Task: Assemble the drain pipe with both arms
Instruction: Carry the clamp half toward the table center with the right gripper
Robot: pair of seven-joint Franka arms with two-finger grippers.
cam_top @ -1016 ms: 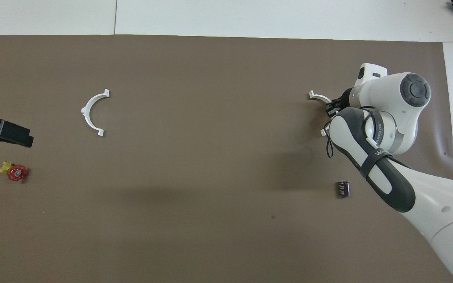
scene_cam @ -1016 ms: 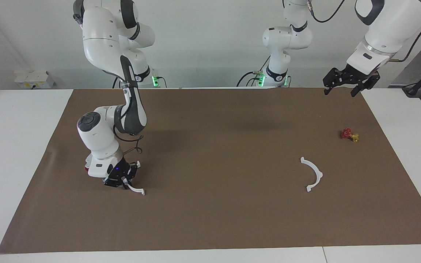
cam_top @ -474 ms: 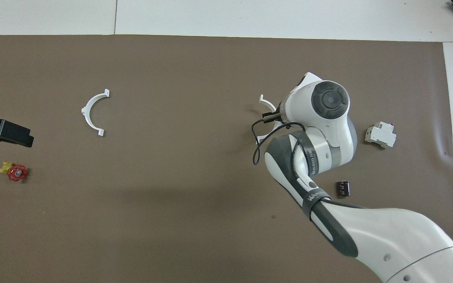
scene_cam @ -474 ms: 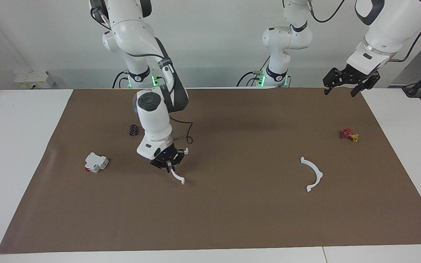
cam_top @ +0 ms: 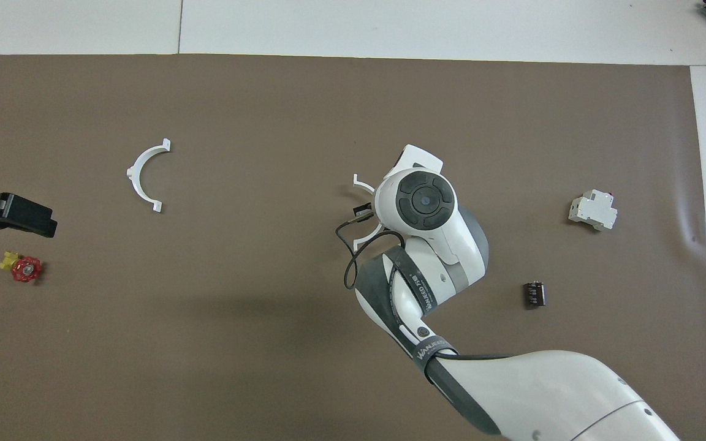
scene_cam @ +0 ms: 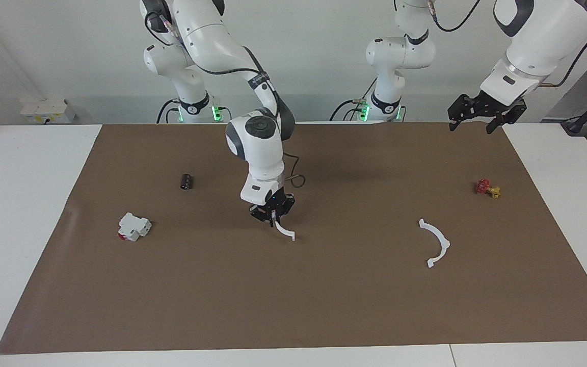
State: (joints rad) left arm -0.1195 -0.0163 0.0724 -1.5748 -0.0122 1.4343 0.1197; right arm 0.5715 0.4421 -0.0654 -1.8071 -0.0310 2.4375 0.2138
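Observation:
One white half-circle arc of the drain pipe lies flat on the brown mat toward the left arm's end; it also shows in the overhead view. My right gripper is shut on the other arc and holds it low over the middle of the mat. In the overhead view the right arm's wrist covers most of that gripper, and only the arc's ends show. My left gripper is open and empty, raised over the left arm's end of the mat, also in the overhead view.
A small red-and-yellow valve lies on the mat under the left gripper's side. A blocky white-and-red part and a small black cylinder lie toward the right arm's end. White table borders the brown mat.
My right arm has carried its arc from the right arm's end of the mat to the middle, uncovering the blocky part and the black cylinder. The left gripper has barely moved.

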